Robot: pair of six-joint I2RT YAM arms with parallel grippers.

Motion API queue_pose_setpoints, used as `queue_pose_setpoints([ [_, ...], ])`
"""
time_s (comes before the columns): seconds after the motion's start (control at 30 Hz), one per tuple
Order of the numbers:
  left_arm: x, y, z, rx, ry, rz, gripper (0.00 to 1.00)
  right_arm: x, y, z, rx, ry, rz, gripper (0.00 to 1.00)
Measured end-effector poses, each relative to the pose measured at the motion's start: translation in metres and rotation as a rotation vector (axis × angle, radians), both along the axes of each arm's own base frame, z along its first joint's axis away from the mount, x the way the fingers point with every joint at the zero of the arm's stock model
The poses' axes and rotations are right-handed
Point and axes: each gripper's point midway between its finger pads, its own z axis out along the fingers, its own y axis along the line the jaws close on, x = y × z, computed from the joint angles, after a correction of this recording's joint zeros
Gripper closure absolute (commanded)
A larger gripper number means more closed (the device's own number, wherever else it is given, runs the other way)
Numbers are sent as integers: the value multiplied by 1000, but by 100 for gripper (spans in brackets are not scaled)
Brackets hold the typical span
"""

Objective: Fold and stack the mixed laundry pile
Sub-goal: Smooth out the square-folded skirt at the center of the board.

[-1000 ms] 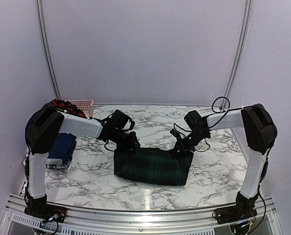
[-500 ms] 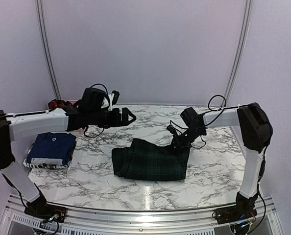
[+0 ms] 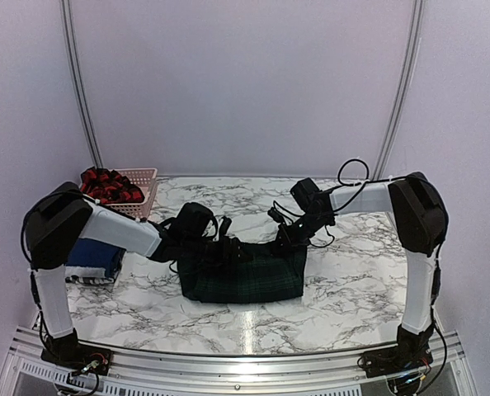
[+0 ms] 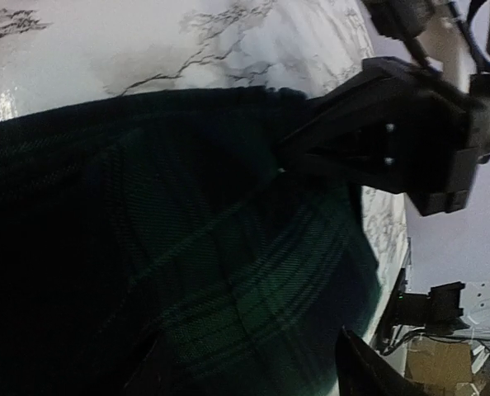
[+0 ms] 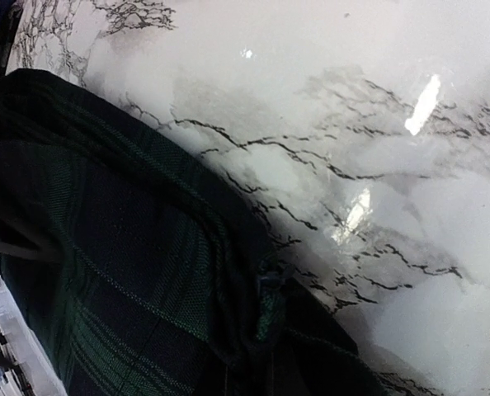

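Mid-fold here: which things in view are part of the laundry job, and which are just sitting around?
Job:
- dark green plaid garment, centre, with left gripper and right gripper at its far edge
- navy garment, folded, at left
- red-and-black checked shirt, in the basket

Just there:
- pink basket
- marble table

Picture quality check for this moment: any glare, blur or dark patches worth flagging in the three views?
Top external: sharp and evenly lit, one glare streak on the marble table near the front edge. Left wrist: the green plaid garment sinks into near-black at left, weave lost. Right wrist: bright glare spots on the marble, cloth soft at the bottom.
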Motion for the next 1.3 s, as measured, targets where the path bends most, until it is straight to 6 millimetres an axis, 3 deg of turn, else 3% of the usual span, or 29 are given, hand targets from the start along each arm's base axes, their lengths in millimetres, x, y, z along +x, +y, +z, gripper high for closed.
queue_pose_setpoints([
  [0.1, 7, 4, -22, 10, 58, 45, 38, 0, 2, 0, 1, 2, -2, 100],
  [0.23, 18, 11, -21, 3, 67, 86, 23, 0, 4, 0, 2, -2, -5, 98],
  [0.37, 16, 29, -9, 9, 34, 105, 3, -1, 9, 0, 0, -13, 4, 76],
  [0.53, 3, 86, 23, 79, -3, 210, 1, -1, 3, 2, -37, -13, -16, 44],
  [0.63, 1, 128, 39, 109, -13, 312, 1, -2, -7, 16, -60, -10, -39, 37],
  [0.73, -4, 164, 28, 145, 32, 401, 1, -5, -15, 42, -55, -31, -51, 37],
  [0.83, -19, 189, -6, 226, 120, 438, 1, -10, -19, 78, -21, -74, -61, 39],
  [0.93, -31, 191, -31, 267, 189, 411, 1, -23, -19, 97, 17, -90, -54, 41],
  [1.0, -26, 180, -28, 219, 175, 387, 1, -37, -19, 94, 26, -63, -43, 41],
  [1.17, -23, 157, -25, 117, 151, 312, 1, -80, -11, 42, -2, 94, 8, 44],
  [1.3, -22, 138, -24, 71, 138, 244, 1, -89, -3, 2, -20, 192, 35, 46],
])
